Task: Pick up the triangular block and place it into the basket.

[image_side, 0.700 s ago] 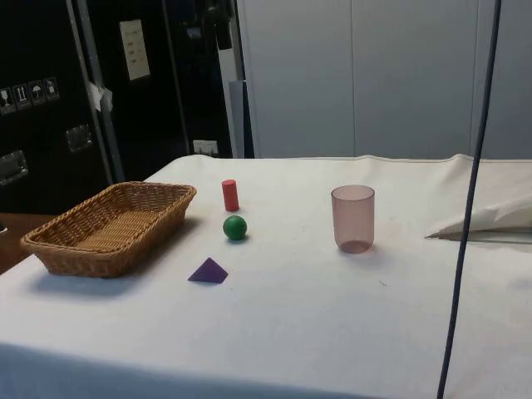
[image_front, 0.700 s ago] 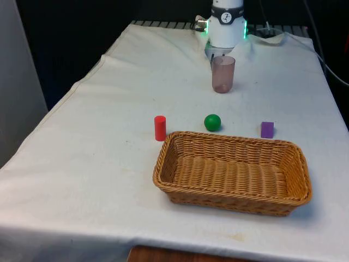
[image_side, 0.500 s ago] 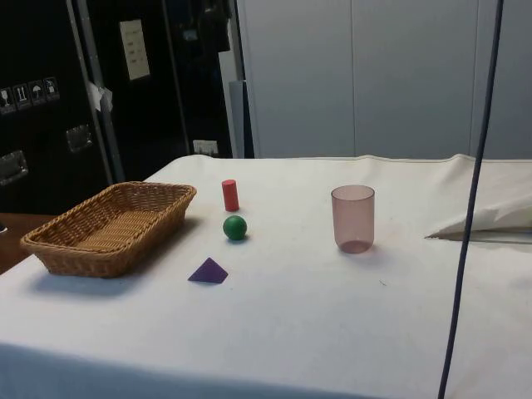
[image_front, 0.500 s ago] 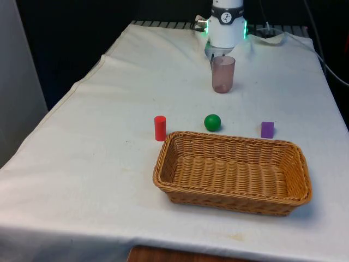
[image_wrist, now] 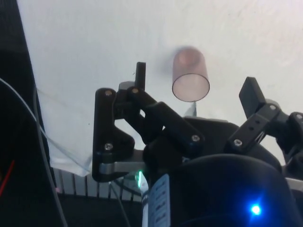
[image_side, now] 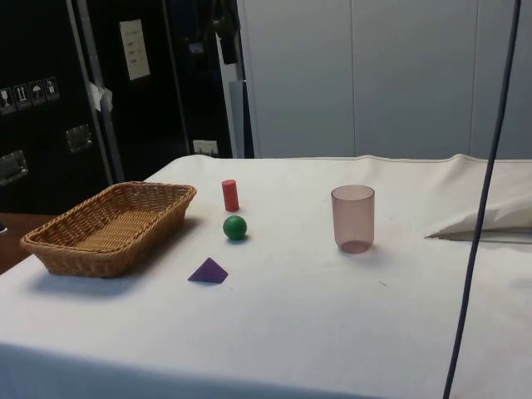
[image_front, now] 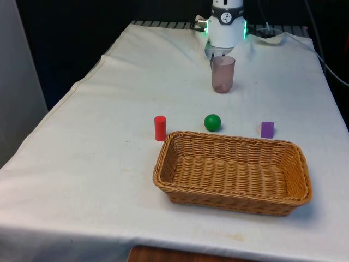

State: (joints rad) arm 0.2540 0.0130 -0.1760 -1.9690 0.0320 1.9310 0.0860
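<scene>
The purple triangular block [image_front: 266, 129] lies on the white cloth just behind the basket's far corner at the front view's right. In the side view the block [image_side: 208, 271] rests near the basket's end. The wicker basket [image_front: 235, 140] [image_side: 83, 259] has nothing inside it. My gripper [image_wrist: 195, 76] hangs high over the table's far end, open, with nothing held. Far below, a pink cup [image_wrist: 190, 75] shows between its fingers [image_wrist: 140, 71].
The translucent pink cup [image_front: 223, 73] [image_side: 353, 218] stands upright towards the robot's end. A red cylinder [image_front: 160, 127] [image_side: 230, 194] and a green ball [image_front: 212, 122] [image_side: 235, 227] sit just behind the basket. A dark cable [image_side: 478, 249] hangs at the side view's right.
The hanging cable in the side view has swung slightly to the right. The blocks, cup and basket have not moved.
</scene>
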